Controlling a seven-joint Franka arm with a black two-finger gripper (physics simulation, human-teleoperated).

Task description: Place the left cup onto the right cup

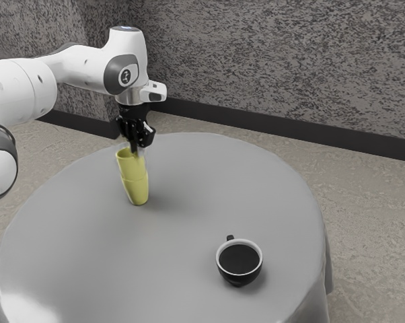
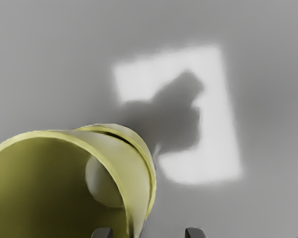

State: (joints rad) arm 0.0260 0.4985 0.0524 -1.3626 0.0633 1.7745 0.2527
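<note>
Yellow cup (image 1: 135, 176) is upright, cut off in the wrist view (image 2: 65, 188). Gripper (image 1: 136, 142) is standing spread, fingers (image 2: 102, 232) seemingly straddling its rim wall. Black cup (image 1: 239, 262) is sitting at 4 o'clock.

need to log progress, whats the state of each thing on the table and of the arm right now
yellow cup: upright, its rim at the gripper, not on the black cup
black cup: upright on the table, nothing stacked on it
gripper: down at the yellow cup's rim
</note>
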